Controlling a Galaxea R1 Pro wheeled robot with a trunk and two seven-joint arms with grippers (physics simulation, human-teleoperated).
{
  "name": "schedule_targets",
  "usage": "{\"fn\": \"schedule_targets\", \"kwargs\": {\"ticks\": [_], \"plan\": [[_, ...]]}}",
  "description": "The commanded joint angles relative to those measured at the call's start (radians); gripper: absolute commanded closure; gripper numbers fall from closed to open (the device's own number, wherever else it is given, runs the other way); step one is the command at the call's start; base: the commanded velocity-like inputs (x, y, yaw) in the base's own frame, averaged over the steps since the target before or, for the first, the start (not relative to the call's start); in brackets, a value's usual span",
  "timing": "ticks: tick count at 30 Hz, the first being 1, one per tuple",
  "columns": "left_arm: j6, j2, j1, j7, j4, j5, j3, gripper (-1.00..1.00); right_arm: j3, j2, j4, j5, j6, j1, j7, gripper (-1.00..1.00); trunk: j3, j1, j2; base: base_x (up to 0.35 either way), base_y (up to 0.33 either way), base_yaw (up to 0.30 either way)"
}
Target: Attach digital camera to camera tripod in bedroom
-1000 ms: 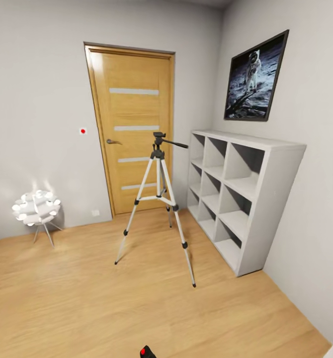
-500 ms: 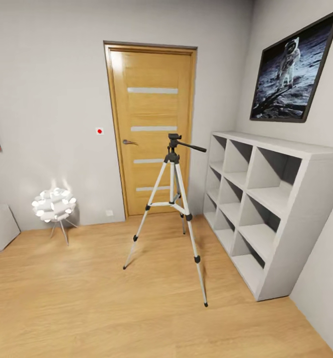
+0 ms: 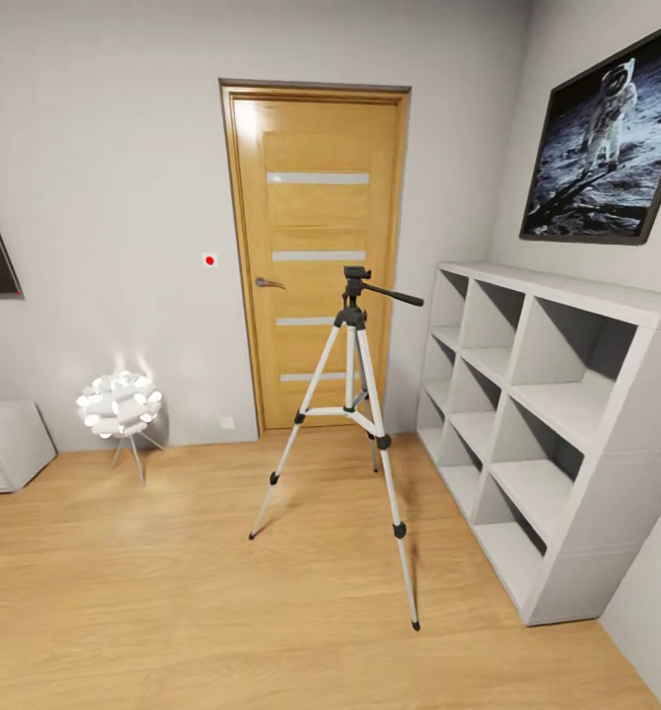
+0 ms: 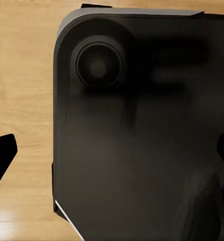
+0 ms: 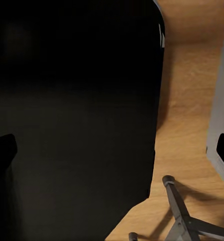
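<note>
Standing upright on wood floor (image 3: 123, 592): camera tripod (image 3: 355, 414), beside shelf (image 3: 567, 414).

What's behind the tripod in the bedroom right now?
Behind the tripod is a closed oak door with frosted strips, set in a pale grey wall. The tripod's legs and head cover thin strips of the door's lower half; what lies beyond the door cannot be seen.

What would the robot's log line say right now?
scene: bedroom | tall silver-legged camera tripod: standing on wood floor, before oak door, beside white cube shelf | tripod head: bare
</note>
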Motion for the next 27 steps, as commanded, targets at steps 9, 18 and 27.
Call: {"fn": "schedule_targets", "kwargs": {"ticks": [9,18,27], "plan": [[-0.002,0.0,0.0,0.0,-0.001,0.007,0.0,-1.0,0.0,-0.002,0.0,0.002,-0.001,0.0,-0.001,-1.0,-0.001,0.0,0.0,0.034,-0.051,0.003],[-0.002,0.001,0.0,0.0,-0.001,0.007,0.0,-1.0,0.0,-0.003,0.0,0.002,-0.001,0.0,0.0,-1.0,-0.001,0.0,0.0,0.122,-0.225,0.0],[-0.003,0.002,0.0,0.0,-0.001,0.009,0.0,-1.0,0.0,0.001,0.0,0.002,0.0,0.0,0.003,-1.0,-0.001,0.0,0.0,0.058,-0.105,0.05]]}}
